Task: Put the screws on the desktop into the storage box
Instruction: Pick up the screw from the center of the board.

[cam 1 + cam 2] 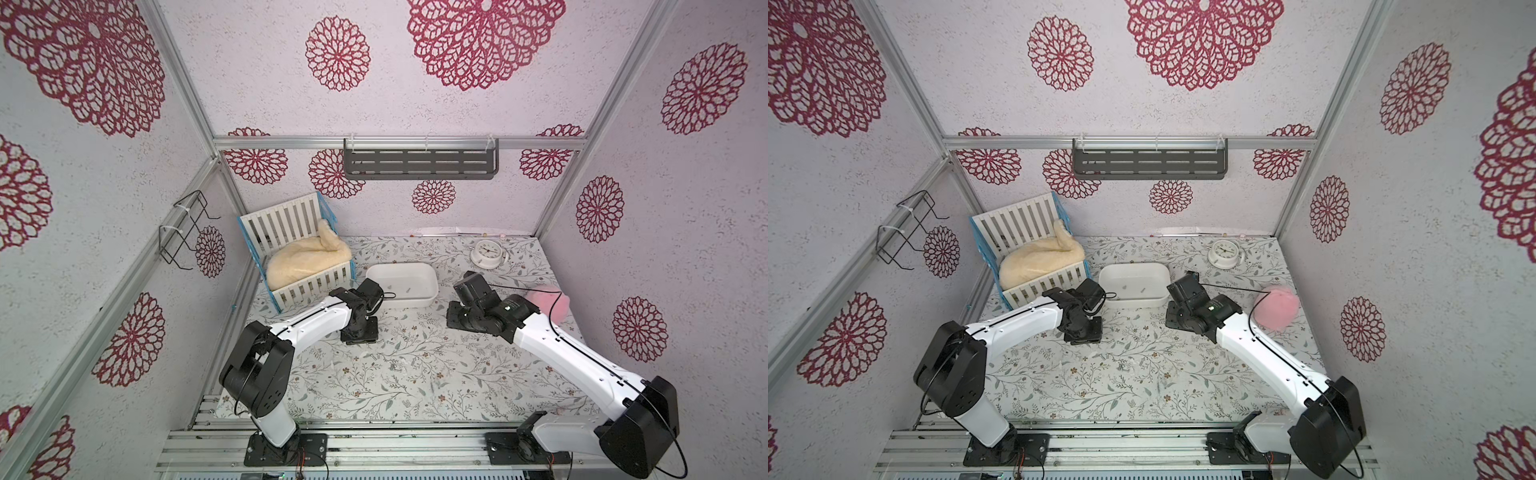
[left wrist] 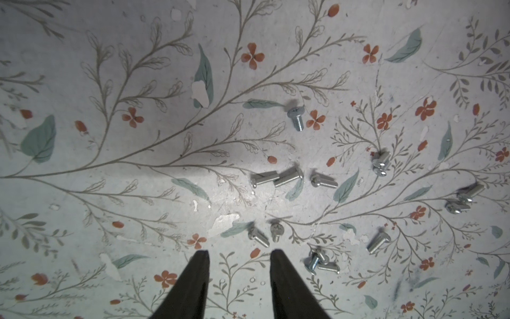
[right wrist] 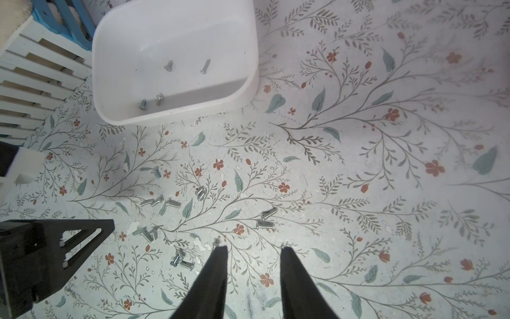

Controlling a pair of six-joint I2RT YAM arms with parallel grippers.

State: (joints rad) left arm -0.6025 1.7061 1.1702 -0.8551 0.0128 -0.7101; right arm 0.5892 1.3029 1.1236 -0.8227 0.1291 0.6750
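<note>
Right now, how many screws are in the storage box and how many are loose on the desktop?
Screws in the storage box: 4
Loose screws on the desktop: 14, roughly, since some heaps overlap
Total: 18

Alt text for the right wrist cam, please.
The right gripper, jaws open and empty, hovers over the floral desktop, with a dozen or so loose screws scattered just beyond it. Further off sits the white storage box holding four screws, beside a white slatted crib.
</note>
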